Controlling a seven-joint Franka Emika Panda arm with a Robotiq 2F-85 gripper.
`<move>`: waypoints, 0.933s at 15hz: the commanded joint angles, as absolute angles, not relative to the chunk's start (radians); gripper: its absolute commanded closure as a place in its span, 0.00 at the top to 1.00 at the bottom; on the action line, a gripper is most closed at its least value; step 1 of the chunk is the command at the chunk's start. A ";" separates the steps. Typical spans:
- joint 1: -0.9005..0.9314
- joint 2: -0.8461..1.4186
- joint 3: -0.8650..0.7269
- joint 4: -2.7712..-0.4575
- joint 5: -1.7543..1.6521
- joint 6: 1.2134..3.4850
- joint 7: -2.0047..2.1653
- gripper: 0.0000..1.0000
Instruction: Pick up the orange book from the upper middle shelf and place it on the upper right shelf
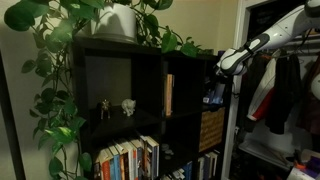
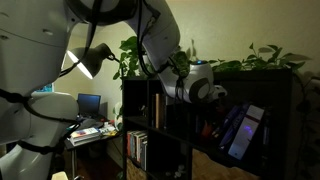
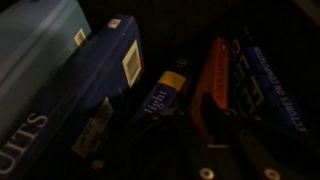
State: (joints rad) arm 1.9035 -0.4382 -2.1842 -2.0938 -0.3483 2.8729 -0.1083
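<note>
In the wrist view the thin orange book point(image 3: 212, 75) stands tilted among blue books point(image 3: 110, 75), with my dark gripper fingers point(image 3: 208, 112) closed on either side of its lower end. In both exterior views my gripper point(image 1: 214, 88) point(image 2: 213, 95) reaches into the upper right shelf point(image 1: 212, 60) of the black bookcase, and the orange book shows dimly below it in the second. The upper middle shelf point(image 1: 181, 68) holds only a paler tan book point(image 1: 168, 95) against its left wall.
Blue and purple books point(image 2: 245, 130) lean in the right cell. A woven basket point(image 1: 211, 128) sits in the cell below. Small figurines point(image 1: 128, 105) stand in the wide left cell. Leafy plants point(image 1: 60, 60) hang over the top and left side. A book row point(image 1: 128, 160) fills the lower shelf.
</note>
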 commanded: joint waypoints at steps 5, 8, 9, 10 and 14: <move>1.701 -0.280 -1.990 -2.219 -0.413 2.728 -0.102 0.79; 1.593 -0.265 -1.869 -2.247 -0.402 2.660 -0.125 0.48; 1.557 -0.260 -1.830 -2.254 -0.399 2.642 -0.132 0.52; 1.519 -0.256 -1.787 -2.258 -0.393 2.620 -0.142 0.51; 1.398 -0.231 -1.665 -2.258 -0.368 2.553 -0.189 0.24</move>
State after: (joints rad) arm 1.4929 -0.2814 -1.7521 -2.2440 -0.3876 2.6007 -0.1528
